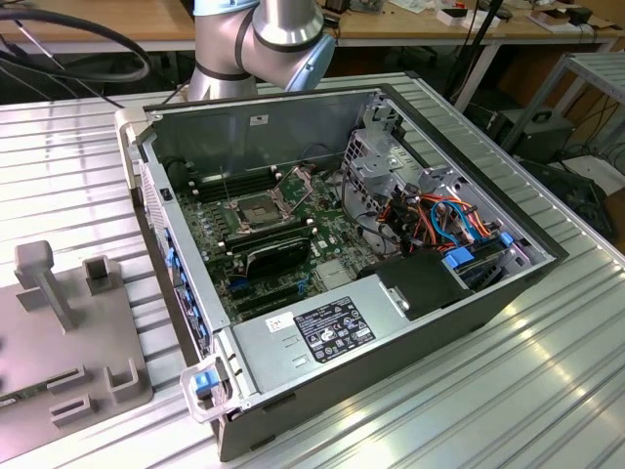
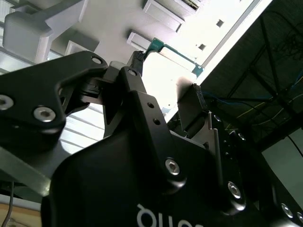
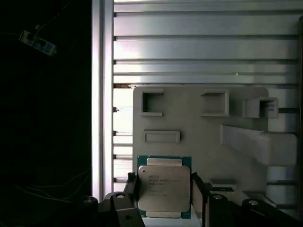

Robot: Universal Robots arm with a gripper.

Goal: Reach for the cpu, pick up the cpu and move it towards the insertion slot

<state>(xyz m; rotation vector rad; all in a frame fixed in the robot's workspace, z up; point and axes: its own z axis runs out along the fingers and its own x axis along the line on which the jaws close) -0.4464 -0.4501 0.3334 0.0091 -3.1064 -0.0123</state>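
- My gripper (image 3: pixel 164 182) is closed down to the width of the cpu (image 3: pixel 164 194). Its fingers (image 3: pixel 133 189) lie against two opposite edges, and I see no gap on either side.
- The cpu is held well above the grey fixture plate (image 3: pixel 199 137), just beside its shallow recesses. It has left the plate and no longer rests on it.
- I judge the edge grip deliberate. It leaves the flat top and the underside untouched, and it keeps the chip level for the socket.
- In the exterior view the plate (image 1: pixel 39 352) lies at about 8 o'clock from the open computer case (image 1: pixel 254 127), on the ribbed table (image 1: pixel 469 391).
- The insertion slot (image 1: pixel 256 209) sits at about 10 o'clock on the case floor, with its dark centre showing. It is well apart from the plate.
- The first wrist view gives me the chip's top face and both gripped edges.
- The second wrist view looks along the gripper body and catches the chip's green rim (image 2: pixel 177 56) just past the fingertips.
- The exterior view adds the arm (image 1: pixel 264 29) and the slot, so I can judge the route.
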